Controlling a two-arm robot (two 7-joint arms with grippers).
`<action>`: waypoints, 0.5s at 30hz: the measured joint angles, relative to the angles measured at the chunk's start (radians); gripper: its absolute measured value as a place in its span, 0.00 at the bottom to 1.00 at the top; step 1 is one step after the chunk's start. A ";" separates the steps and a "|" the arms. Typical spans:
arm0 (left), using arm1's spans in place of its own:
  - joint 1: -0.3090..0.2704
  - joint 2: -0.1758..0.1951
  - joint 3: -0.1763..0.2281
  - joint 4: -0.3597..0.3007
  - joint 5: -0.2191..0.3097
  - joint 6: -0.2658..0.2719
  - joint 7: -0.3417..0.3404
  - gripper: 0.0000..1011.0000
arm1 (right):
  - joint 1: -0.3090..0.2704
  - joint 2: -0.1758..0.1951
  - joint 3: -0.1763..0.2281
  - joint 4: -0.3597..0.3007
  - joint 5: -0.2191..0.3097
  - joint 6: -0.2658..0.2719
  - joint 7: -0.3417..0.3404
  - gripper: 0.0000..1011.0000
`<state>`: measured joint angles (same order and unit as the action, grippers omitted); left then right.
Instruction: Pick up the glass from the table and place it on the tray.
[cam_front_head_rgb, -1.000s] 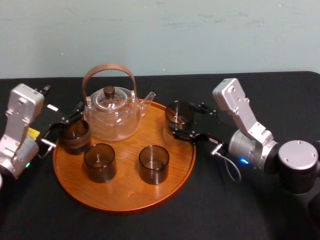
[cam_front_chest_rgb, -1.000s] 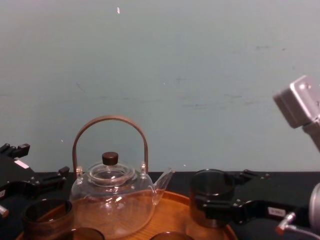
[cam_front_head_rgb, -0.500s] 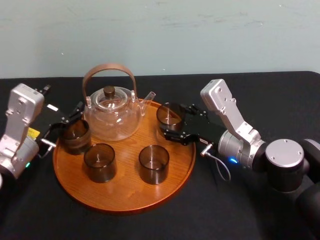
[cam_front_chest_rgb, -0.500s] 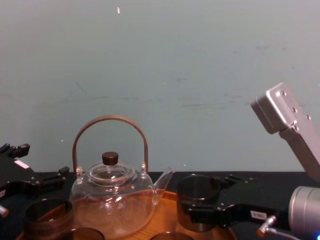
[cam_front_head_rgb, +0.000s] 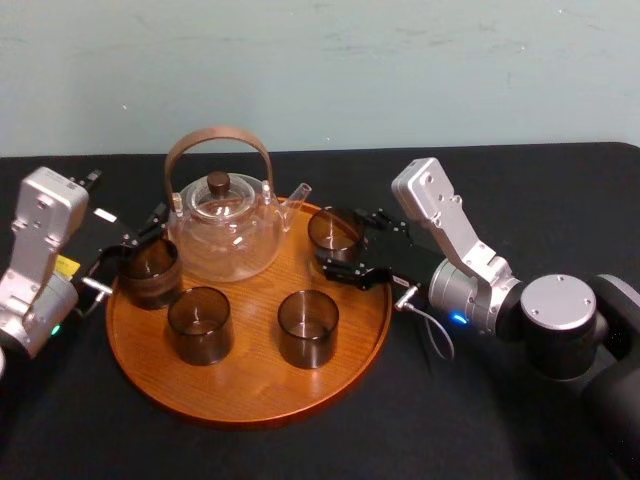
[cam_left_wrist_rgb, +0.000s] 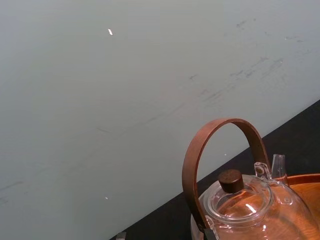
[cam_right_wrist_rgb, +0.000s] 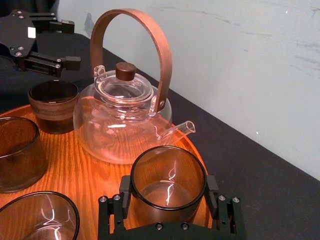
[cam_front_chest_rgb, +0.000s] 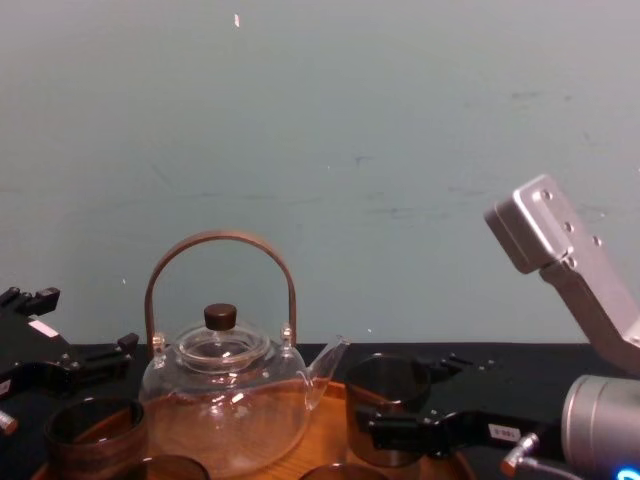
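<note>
Just by glass (cam_right_wrist_rgb: 168, 182) in R hand (cam_front_head_rgb: 341, 243): teapot spout (cam_right_wrist_rgb: 178, 129).

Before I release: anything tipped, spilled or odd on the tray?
Nothing stands out. The teapot and three glasses stand upright on the tray; the right gripper holds a fourth glass upright near the spout. Left gripper rests at the tray's left edge.

head view looks down, chest view level; both share the teapot (cam_front_head_rgb: 222, 238) and tray (cam_front_head_rgb: 250, 392).
</note>
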<state>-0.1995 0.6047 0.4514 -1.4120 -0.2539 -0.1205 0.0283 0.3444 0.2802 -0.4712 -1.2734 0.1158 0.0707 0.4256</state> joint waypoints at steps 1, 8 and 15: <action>0.000 0.000 0.000 0.000 0.000 0.000 0.000 0.99 | 0.001 -0.001 -0.001 0.002 -0.001 0.000 0.000 0.89; 0.000 0.000 0.000 0.000 0.000 0.000 0.000 0.99 | 0.006 -0.008 -0.005 0.025 -0.002 0.006 0.004 0.89; 0.000 0.000 0.000 0.000 0.000 0.000 0.000 0.99 | 0.008 -0.010 -0.005 0.034 0.000 0.011 0.005 0.89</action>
<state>-0.1996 0.6047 0.4514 -1.4119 -0.2539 -0.1205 0.0282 0.3527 0.2699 -0.4764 -1.2399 0.1154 0.0816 0.4309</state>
